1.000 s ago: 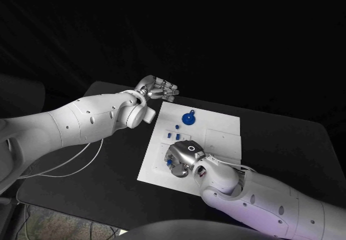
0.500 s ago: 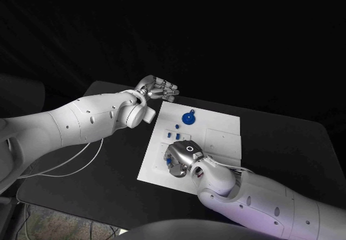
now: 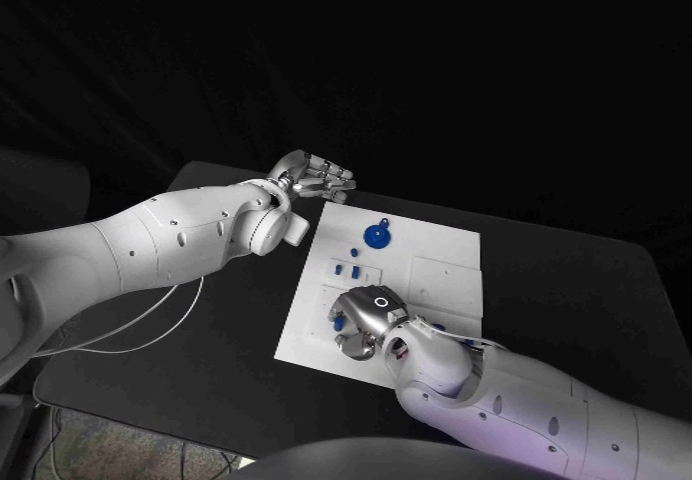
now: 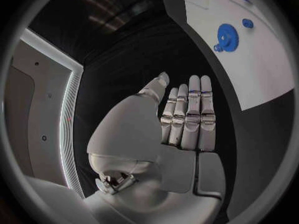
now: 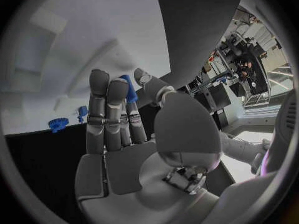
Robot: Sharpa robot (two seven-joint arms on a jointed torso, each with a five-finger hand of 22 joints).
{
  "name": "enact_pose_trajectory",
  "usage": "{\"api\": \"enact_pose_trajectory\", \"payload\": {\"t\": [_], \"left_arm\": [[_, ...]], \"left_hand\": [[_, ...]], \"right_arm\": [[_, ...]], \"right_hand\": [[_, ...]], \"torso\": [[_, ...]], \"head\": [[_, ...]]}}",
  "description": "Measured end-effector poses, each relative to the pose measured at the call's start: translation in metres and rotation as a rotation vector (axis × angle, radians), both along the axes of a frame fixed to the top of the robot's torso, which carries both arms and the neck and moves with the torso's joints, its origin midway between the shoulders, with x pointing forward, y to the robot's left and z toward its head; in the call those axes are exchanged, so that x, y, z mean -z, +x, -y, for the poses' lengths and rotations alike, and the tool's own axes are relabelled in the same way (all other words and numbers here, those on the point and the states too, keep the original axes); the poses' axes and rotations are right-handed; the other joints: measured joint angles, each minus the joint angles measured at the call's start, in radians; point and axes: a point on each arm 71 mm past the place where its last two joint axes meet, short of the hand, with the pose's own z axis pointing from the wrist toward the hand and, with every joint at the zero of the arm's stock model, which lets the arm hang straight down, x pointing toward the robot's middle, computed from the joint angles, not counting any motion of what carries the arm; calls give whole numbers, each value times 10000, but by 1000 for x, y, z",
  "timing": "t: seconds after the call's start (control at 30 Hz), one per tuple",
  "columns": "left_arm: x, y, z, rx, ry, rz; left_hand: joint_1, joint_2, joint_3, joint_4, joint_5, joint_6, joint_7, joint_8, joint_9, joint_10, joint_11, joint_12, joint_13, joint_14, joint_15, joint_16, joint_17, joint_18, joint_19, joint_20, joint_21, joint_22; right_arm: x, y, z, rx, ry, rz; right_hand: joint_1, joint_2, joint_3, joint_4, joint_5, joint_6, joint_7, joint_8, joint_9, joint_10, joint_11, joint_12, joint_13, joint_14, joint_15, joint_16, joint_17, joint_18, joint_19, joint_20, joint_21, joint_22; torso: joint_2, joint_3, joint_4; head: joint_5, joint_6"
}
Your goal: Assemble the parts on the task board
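The white task board [image 3: 433,270] lies in the middle of the black worktop [image 3: 577,290], with a blue gear [image 3: 376,237] near its far edge and small blue parts [image 3: 349,270] standing nearer the middle. The right hand [image 3: 368,322] is over the board's near left part and seems to be letting go of a blue peg [image 5: 129,91] between thumb and fingertips, though the grip is partly hidden. The left hand [image 3: 315,177] hangs just beyond the board's far left corner, fingers straight and holding nothing.
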Motion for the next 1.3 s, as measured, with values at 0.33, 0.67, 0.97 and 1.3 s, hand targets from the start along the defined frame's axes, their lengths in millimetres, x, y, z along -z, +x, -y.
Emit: {"api": "enact_pose_trajectory", "payload": {"t": [0.33, 0.67, 0.97, 1.3], "left_arm": [[1, 0, -2, 0, 25, -40], [1, 0, -3, 42, 35, -73], [0, -1, -13, -75, 48, 24], [-4, -4, -26, -316, -127, 439]], "left_hand": [[0, 0, 0, 0, 0, 0, 0, 0, 0, 0, 0, 0, 0, 0, 0, 0, -1, 0, 0, 0, 0, -12], [0, 0, 0, 0, -39, 0, 0, 0, 0, 0, 0, 0, 0, 0, 0, 0, -2, 0, 0, 0, 0, -24], [0, 0, -31, 31, -39, 37, -37, 0, 0, 201, -111, 0, 0, 99, -54, 0, 36, 0, 0, 0, 0, -75], [-124, 123, 97, 183, -39, 55, -108, 0, 0, 1726, -590, 68, 0, 1024, -404, 116, 219, -160, 549, -356, 271, 73]], "right_arm": [[-6, 0, 5, 274, 974, 313], [-17, 2, 21, 593, 1769, 431], [-61, 36, 89, 1996, 3206, 13], [-68, 59, 170, 3724, 3340, -2389]], "right_hand": [[293, -198, -1123, 314, 0, -1019, -278, -1, -25, -762, 180, 73, 1, -97, 98, -67, -79, 141, -27, 109, -493, -445], [517, -236, -2027, 966, 0, -1218, -321, -1, -24, -845, 100, 544, 2, -104, 104, -67, -118, 289, 0, 144, -456, -739], [-347, 557, -1708, 1744, 1, -38, 22, -2, 126, 1640, -475, 817, 148, 73, -224, 194, -35, 43, 15, -98, 657, -301], [-1007, 1375, -3156, 2437, -39, 428, -389, -35, 1249, 1401, -1113, 5700, 6313, 103, -641, 497, 226, -480, -17, -563, 1031, -154]], "torso": [[1, -3, -2], [-5, -8, -2], [-25, -18, -53], [-119, -50, -202]], "head": [[-63, 14], [-90, 58], [-354, 174], [-644, 179]]}}
